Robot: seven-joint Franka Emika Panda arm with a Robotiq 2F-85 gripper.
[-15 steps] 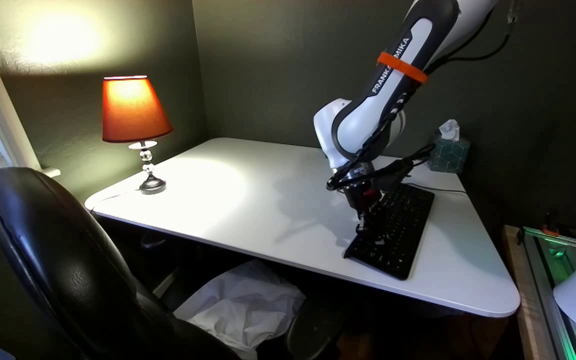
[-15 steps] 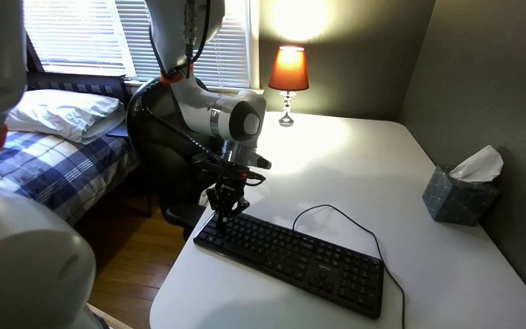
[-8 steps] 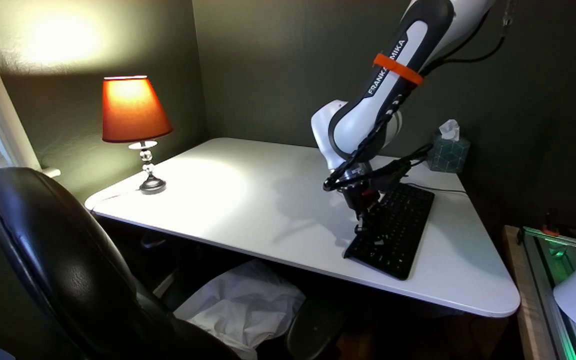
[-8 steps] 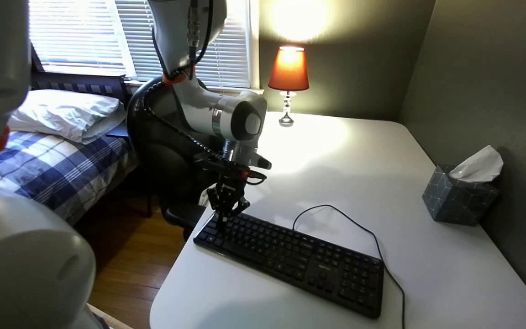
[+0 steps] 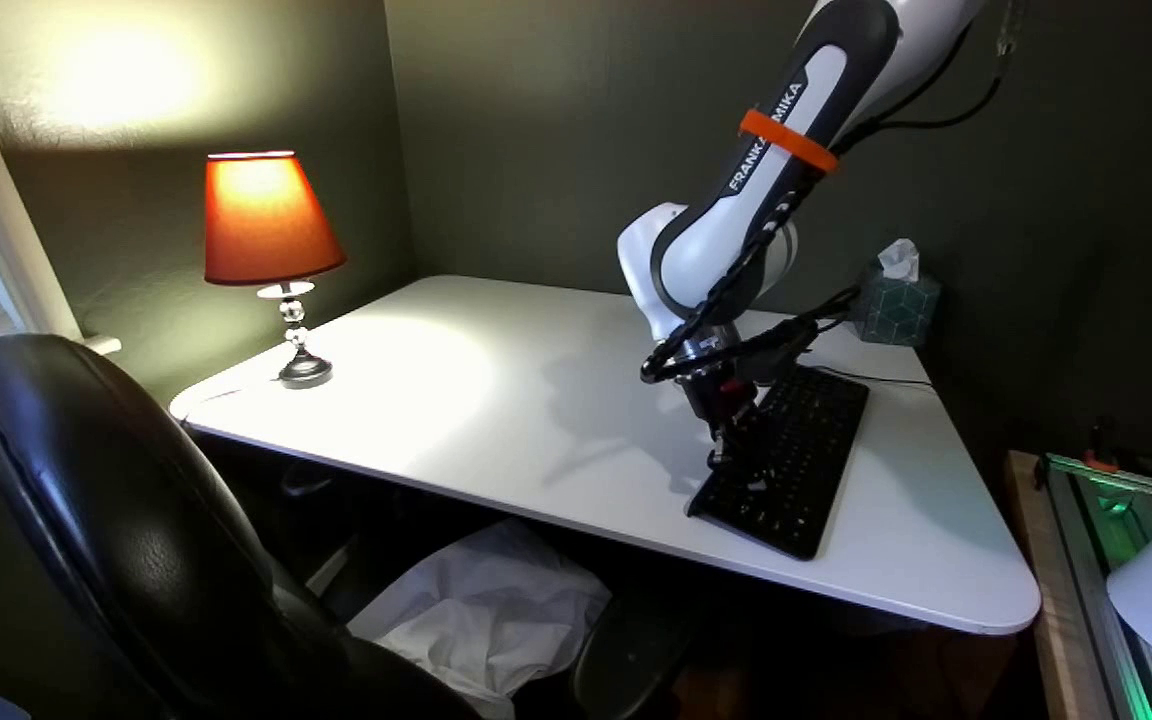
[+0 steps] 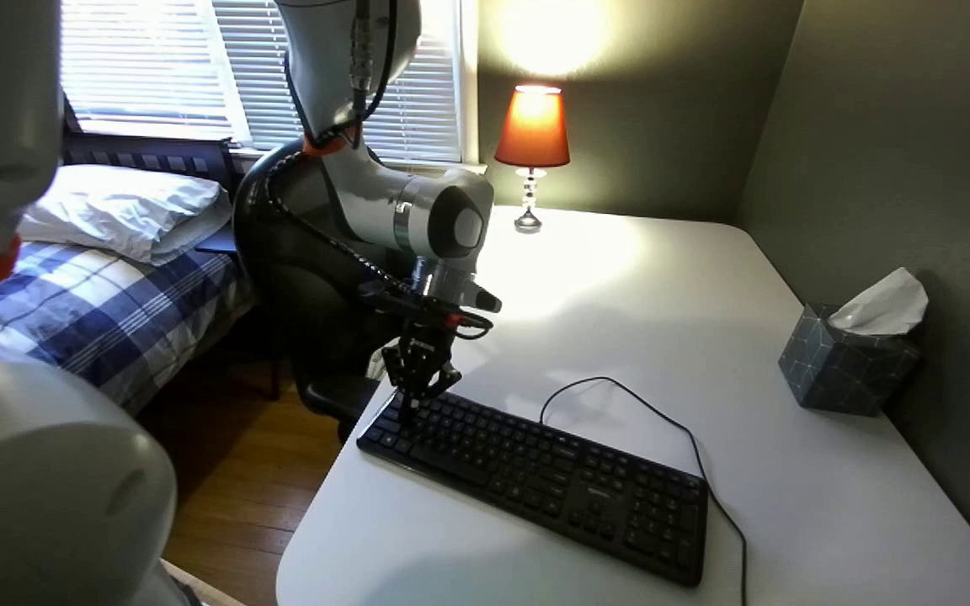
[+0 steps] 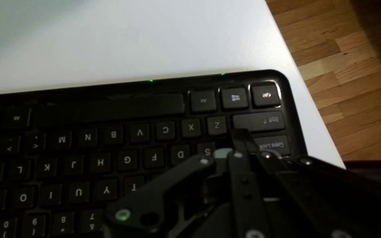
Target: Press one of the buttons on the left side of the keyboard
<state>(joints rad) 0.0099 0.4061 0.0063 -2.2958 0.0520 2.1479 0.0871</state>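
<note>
The black keyboard (image 5: 816, 430) lies flat on the white desk, and it also shows in an exterior view (image 6: 535, 480) and the wrist view (image 7: 111, 142). My gripper (image 7: 242, 134) is shut with its fingertips together and nothing seen between them. In the wrist view the tips lie over the keyboard's left end, by the Z key (image 7: 217, 126), the Shift key (image 7: 259, 121) and the Caps Lock key (image 7: 274, 145). The key beside S is hidden behind the fingers. The gripper points down at that end in both exterior views (image 6: 407, 412). I cannot tell whether a key is pressed down.
The white desk (image 6: 704, 311) has its edge close beside the keyboard's left end. A thin black cable (image 6: 662, 412) runs from the keyboard. A tissue box (image 6: 847, 362) and a lit lamp (image 6: 533, 135) stand on the desk. A black chair (image 5: 136, 540) stands at the desk.
The upper arm and wrist have shifted slightly left in an exterior view. The fingertips stay at almost the same spot on the keyboard. The keyboard has not moved.
</note>
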